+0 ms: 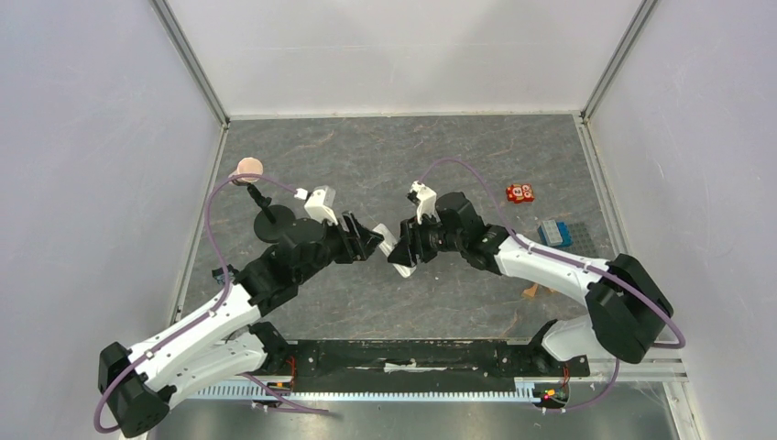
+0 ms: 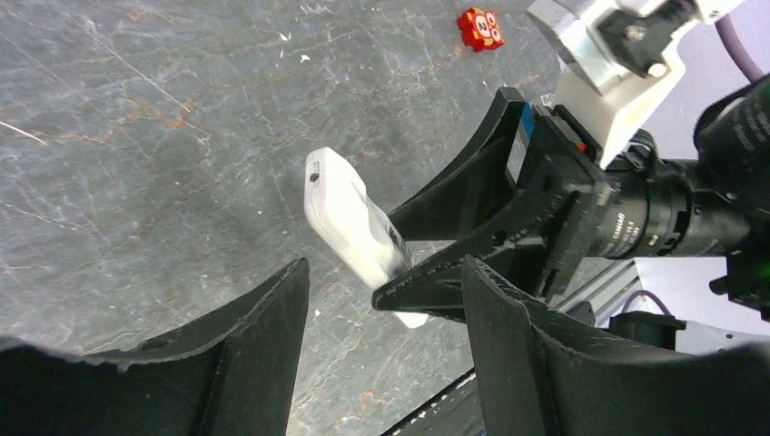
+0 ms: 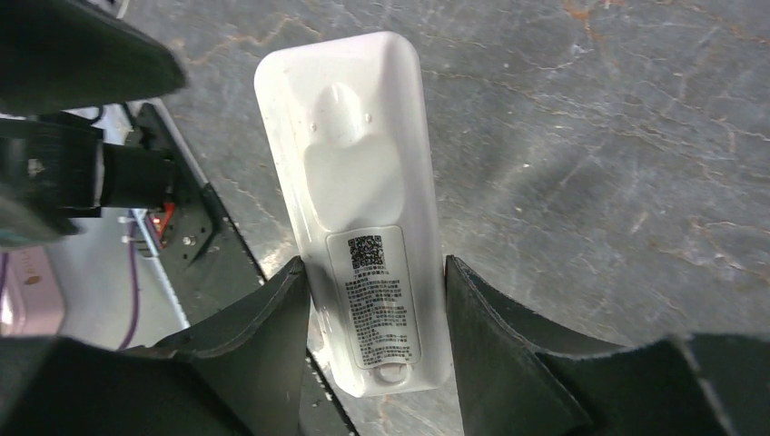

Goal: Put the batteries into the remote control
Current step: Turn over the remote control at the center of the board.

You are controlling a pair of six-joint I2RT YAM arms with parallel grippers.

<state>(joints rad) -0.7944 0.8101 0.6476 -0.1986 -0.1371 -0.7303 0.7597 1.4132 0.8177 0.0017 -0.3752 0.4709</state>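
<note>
The white remote control [image 3: 354, 209] is held above the table, its back with a QR label facing the right wrist camera. My right gripper [image 3: 374, 272] is shut on its long sides near the label end. In the top view the remote [image 1: 388, 244] hangs mid-table between the two arms. My left gripper [image 2: 383, 291] is open and empty, its fingertips just short of the remote [image 2: 350, 218] and beside the right gripper's fingers [image 2: 454, 213]. In the top view the left gripper [image 1: 371, 240] faces the right gripper [image 1: 401, 258]. No battery shows in any view.
A small red block [image 1: 519, 192] and a blue ridged box [image 1: 553, 233] lie at the right. A tan wooden disc [image 1: 249, 167] on a black stand [image 1: 272, 220] is at the left. A tan piece [image 1: 531, 291] lies by the right arm.
</note>
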